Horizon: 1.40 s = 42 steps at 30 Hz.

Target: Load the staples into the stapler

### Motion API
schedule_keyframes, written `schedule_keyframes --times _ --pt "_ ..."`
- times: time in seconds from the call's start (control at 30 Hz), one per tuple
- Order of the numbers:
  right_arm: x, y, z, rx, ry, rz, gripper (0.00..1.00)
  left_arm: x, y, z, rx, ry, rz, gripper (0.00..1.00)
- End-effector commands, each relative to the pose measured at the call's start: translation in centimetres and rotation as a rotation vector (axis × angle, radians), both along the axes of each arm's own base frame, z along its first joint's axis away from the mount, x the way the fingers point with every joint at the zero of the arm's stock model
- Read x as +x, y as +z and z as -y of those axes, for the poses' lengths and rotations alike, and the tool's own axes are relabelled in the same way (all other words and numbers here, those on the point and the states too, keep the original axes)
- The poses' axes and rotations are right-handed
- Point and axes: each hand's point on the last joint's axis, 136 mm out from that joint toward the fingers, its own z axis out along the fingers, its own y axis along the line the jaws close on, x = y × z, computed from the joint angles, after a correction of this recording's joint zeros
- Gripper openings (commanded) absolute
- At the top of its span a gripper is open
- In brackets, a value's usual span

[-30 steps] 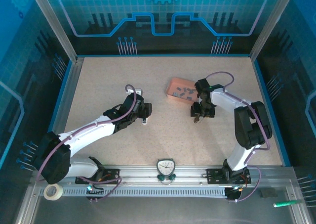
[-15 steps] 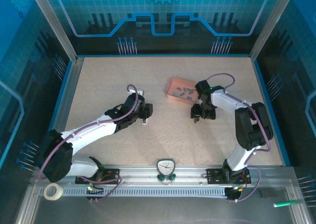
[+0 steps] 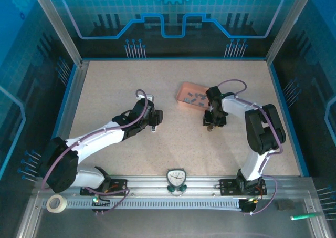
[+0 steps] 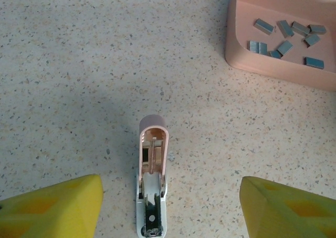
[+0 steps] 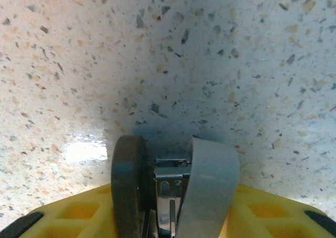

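The stapler point(image 4: 152, 180) lies opened on the table, its pale pink body pointing away and its silver-grey metal part nearest my left wrist camera. My left gripper point(image 4: 170, 209) is open, with a yellow finger on each side of the stapler and neither touching it. From above, the left gripper point(image 3: 154, 119) hovers over the stapler point(image 3: 154, 128). Several dark grey staples point(image 4: 286, 41) lie in the salmon-pink tray point(image 4: 262, 70). My right gripper point(image 5: 172, 167) is shut on a staple remover, low over the table. Seen from above, the right gripper point(image 3: 210, 123) sits just below the tray point(image 3: 181, 99).
Seen from above, the stapler's white end shows just below the left gripper. Bare speckled tabletop lies between the two grippers. Blue-edged walls point(image 3: 73, 91) enclose the table, and a small alarm clock sits on the front rail.
The right arm's elbow and wrist have drawn slightly left, while its gripper stays near the same spot below the tray. The left gripper has hardly moved.
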Motion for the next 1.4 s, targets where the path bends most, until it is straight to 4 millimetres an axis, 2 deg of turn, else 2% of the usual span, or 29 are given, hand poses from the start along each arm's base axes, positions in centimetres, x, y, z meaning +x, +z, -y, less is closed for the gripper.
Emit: schedule_keyframes --times 0.0,0.13,0.27,0.37,0.53,0.73,0.97,1.13,1.37 --pt "0.1 0.7 -0.5 0.028 0.020 0.045 0.44 1.0 1.9 1.0 -0.027 -0.030 0.037 0.70" --pt "0.3 3.2 -1.7 0.063 0.063 0.164 0.41 1.1 3.1 1.8 -0.058 -0.063 0.055 0.71" --pt "0.7 7.3 -4.4 0.103 0.196 0.389 0.37 1.3 5.8 3.5 -0.151 -0.128 0.119 0.71" --pt "1.1 11.1 -6.4 0.176 0.259 0.568 0.35 1.1 8.1 5.3 -0.212 -0.221 0.149 0.69" --pt "1.0 15.8 -8.4 0.321 0.348 0.809 0.34 0.3 11.3 8.6 -0.320 -0.381 0.163 0.67" --pt "0.1 20.3 -11.0 0.432 0.614 1.083 0.32 -1.3 14.4 11.8 -0.405 -0.573 0.180 0.67" --pt "-1.7 22.5 -12.6 0.456 0.830 1.279 0.32 -3.5 15.1 14.5 -0.484 -0.753 0.153 0.67" --pt "-2.3 23.2 -12.7 0.425 0.888 1.360 0.32 -3.1 14.2 14.4 -0.477 -0.719 0.134 0.67" --pt "-1.9 22.7 -12.9 0.333 0.894 1.356 0.32 -2.2 13.4 14.4 -0.473 -0.661 0.110 0.65"
